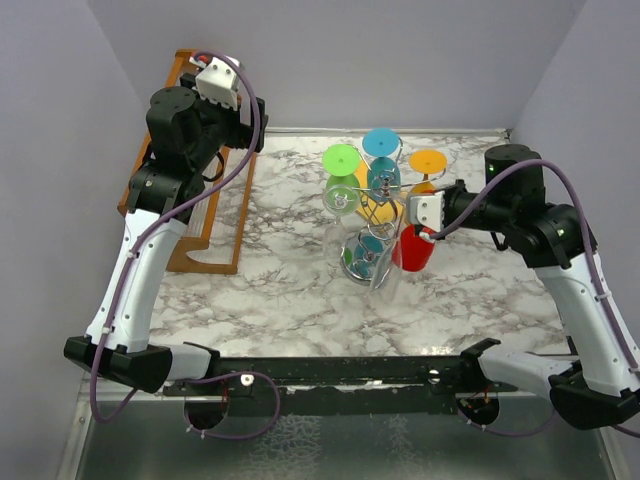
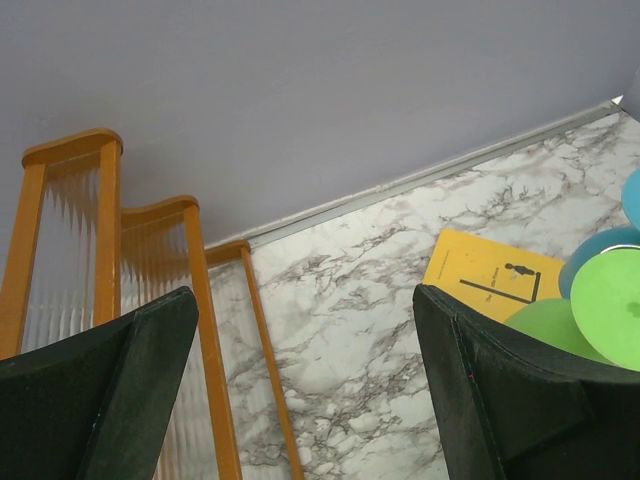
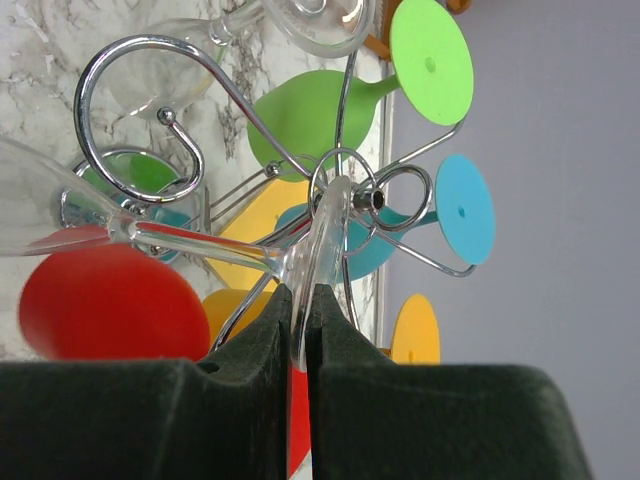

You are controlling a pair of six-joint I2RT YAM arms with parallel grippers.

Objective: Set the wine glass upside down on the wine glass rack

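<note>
The chrome wire wine glass rack (image 1: 376, 204) stands mid-table on a round mirror base, with curled arms (image 3: 128, 40). Green (image 1: 341, 160), blue (image 1: 381, 143), orange (image 1: 427, 162) and red (image 1: 413, 250) glasses hang upside down on it. My right gripper (image 1: 417, 214) is shut on the foot (image 3: 325, 240) of a clear wine glass (image 1: 385, 268). The glass is held bowl-down against the rack's centre, its stem (image 3: 180, 235) running left from my pads (image 3: 300, 320). My left gripper (image 1: 255, 130) is open and empty, raised near the back left (image 2: 305, 390).
An orange wooden slatted rack (image 1: 215, 215) stands along the left wall and shows in the left wrist view (image 2: 110, 220). A yellow card (image 2: 490, 275) lies on the marble table behind the chrome rack. Grey walls enclose the back and both sides.
</note>
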